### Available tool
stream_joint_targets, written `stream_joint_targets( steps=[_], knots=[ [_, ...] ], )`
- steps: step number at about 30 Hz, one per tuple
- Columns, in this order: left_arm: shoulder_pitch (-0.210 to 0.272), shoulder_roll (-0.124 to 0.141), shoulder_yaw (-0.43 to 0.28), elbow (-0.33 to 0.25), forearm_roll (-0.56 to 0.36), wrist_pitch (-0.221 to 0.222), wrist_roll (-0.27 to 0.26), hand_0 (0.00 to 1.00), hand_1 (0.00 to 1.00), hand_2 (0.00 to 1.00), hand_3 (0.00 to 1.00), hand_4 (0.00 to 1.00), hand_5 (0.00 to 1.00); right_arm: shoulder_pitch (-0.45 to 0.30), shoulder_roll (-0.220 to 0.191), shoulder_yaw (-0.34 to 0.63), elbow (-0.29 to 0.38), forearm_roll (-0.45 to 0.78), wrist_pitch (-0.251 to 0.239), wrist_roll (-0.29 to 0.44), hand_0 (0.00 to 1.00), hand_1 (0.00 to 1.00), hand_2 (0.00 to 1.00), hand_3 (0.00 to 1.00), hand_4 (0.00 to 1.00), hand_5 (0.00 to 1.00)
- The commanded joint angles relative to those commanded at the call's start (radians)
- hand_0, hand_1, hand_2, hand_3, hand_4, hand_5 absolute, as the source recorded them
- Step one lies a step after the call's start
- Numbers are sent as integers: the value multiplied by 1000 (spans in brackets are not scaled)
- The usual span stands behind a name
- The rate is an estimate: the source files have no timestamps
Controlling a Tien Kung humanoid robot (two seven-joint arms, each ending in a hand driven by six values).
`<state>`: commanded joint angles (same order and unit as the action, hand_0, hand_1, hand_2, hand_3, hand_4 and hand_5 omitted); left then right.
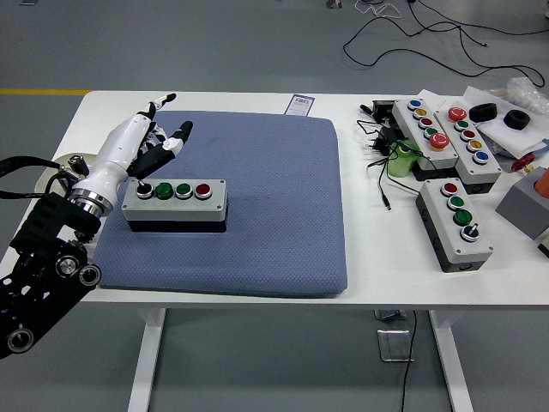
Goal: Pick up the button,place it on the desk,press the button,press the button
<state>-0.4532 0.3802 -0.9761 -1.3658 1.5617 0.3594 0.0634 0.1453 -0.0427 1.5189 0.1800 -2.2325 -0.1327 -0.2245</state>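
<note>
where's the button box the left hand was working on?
Head view: the button box sits on the left part of the blue mat, just right of the open left robot hand.
</note>
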Motion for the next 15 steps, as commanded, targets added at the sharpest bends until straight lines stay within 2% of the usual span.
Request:
stream_joint_targets(
  steps=[1, 2, 5, 6, 10, 13, 14, 15],
  knots=[
    [6, -5, -12, 9, -39, -5, -24, 659, 805, 846, 998, 705, 998, 0, 0, 0, 0, 0, 0, 0, 673, 658, 674, 624, 310, 173],
    [12, -10, -22, 19, -85, -7, -49, 881, 926, 998, 998, 699, 998, 0, 0, 0, 0, 0, 0, 0, 673, 658, 674, 624, 310, 173],
    [31, -33, -65, 46, -196, -14, -108, 881, 926, 998, 998, 699, 998, 1, 0, 3, 0, -3, 0, 0, 673, 658, 674, 624, 310, 173],
    [45, -49, -93, 58, -242, -29, -129, 881, 926, 998, 998, 699, 998, 0, 0, 5, 0, -5, 0, 0, 673, 658, 674, 624, 310, 173],
    [80, -93, -179, 92, -404, -82, -152, 886, 924, 998, 998, 691, 998, 0, 0, 8, 0, -11, 0, 1, 673, 658, 674, 624, 310, 173],
    [98, -103, -212, 112, -534, -109, -155, 886, 924, 998, 998, 691, 998, 1, 0, 12, 0, -19, 1, 1, 673, 658, 674, 624, 310, 173],
    [104, -103, -221, 116, -579, -119, -155, 852, 878, 982, 984, 686, 998, 2, 0, 13, 0, -19, 1, 1, 673, 658, 674, 624, 310, 173],
    [110, -104, -228, 117, -616, -122, -155, 852, 878, 982, 984, 686, 998, 2, -1, 14, 0, -20, 1, 2, 673, 658, 674, 624, 310, 173]
  ],
)
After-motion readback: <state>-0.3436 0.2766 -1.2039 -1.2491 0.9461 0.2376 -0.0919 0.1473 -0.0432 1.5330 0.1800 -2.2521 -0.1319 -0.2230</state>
